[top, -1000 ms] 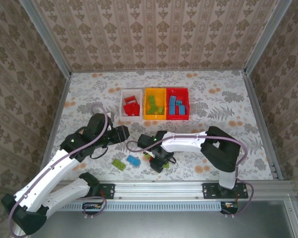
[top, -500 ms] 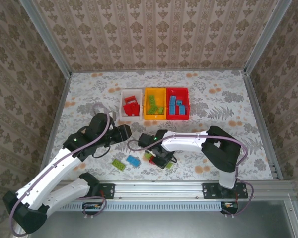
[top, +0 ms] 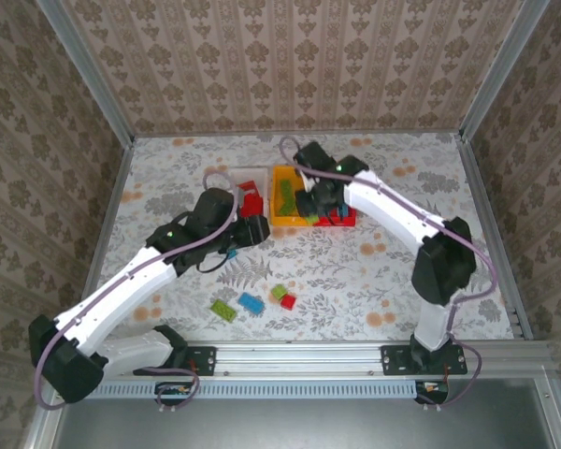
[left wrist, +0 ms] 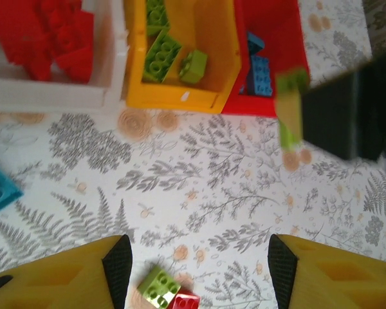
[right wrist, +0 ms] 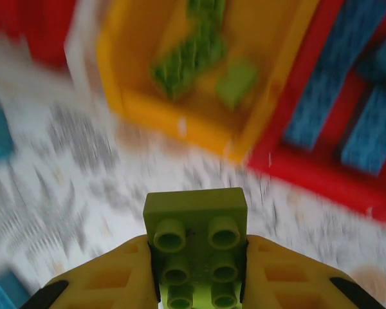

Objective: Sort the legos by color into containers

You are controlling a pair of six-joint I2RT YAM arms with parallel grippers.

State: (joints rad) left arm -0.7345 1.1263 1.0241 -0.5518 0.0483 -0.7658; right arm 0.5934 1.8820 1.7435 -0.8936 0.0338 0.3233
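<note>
My right gripper point(right wrist: 196, 257) is shut on a lime green lego point(right wrist: 196, 219) and hovers just in front of the yellow container point(top: 282, 219), at the gripper's spot point(top: 310, 208) in the top view. That container holds green legos point(left wrist: 161, 56). The white container point(left wrist: 51, 96) holds red legos point(left wrist: 64, 45), and the red container point(left wrist: 270, 103) holds blue legos point(right wrist: 328, 84). My left gripper point(left wrist: 199, 264) is open above the table near the white container, with nothing between its fingers. On the table below it lie a green lego point(left wrist: 157, 288) and a red lego point(left wrist: 186, 301).
Near the front edge of the table lie a green lego point(top: 223, 310), a blue one point(top: 251, 302) and a green-and-red pair point(top: 283, 296). Another blue lego point(left wrist: 0, 190) lies at the left in the left wrist view. The right arm point(top: 393, 215) crosses over the red container.
The right gripper closed on the green lego at the front of the table and swung it back to the containers. The left arm moved farther back toward the white container.
</note>
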